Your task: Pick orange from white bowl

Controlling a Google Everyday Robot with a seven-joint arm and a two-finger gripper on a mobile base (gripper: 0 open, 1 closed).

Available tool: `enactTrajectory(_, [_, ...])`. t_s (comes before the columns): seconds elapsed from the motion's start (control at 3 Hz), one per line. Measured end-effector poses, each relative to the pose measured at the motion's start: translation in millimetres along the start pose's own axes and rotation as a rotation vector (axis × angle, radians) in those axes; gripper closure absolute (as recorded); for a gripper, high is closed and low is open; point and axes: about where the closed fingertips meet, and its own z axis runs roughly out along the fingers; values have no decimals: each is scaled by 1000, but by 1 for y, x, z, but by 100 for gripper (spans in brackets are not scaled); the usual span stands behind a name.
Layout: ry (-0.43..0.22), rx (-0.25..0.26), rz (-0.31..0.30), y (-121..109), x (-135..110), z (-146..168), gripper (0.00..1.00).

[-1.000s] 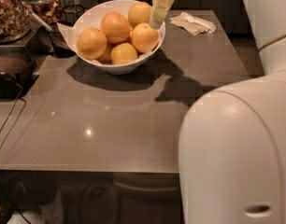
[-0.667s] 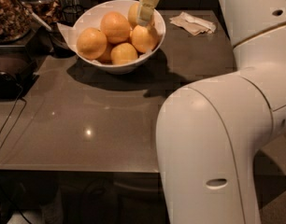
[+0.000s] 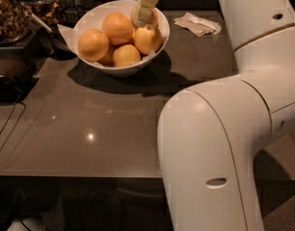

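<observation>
The white bowl (image 3: pixel 95 12) stands at the back of the dark grey table (image 3: pixel 89 134), left of centre. It holds several oranges: one at the left (image 3: pixel 93 44), one at the back (image 3: pixel 117 28), one at the front (image 3: pixel 127 55) and one at the right (image 3: pixel 147 39). My gripper (image 3: pixel 144 16) comes down from the top edge above the back right of the bowl. Its tip is over another orange (image 3: pixel 153 16), which it partly hides. Whether it touches that orange cannot be told.
My white arm (image 3: pixel 224 129) fills the right side and front right of the view. A crumpled pale napkin (image 3: pixel 199 24) lies right of the bowl. A jar of nuts (image 3: pixel 10 11), dark containers (image 3: pixel 65 13) and a cable (image 3: pixel 6 129) are on the left.
The gripper has moved left, over the back right orange. The arm's elbow has swung left and covers more of the table.
</observation>
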Motion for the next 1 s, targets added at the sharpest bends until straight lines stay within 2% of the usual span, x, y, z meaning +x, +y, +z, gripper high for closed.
enactTrajectory(0.33, [-18,-35,-11,4,-5,15,18])
enactTrajectory(0.67, [-27,-64,-25,6,-11,28,20])
enactTrajectory(1.0, [-33,-82,-36,7,-16,39,8])
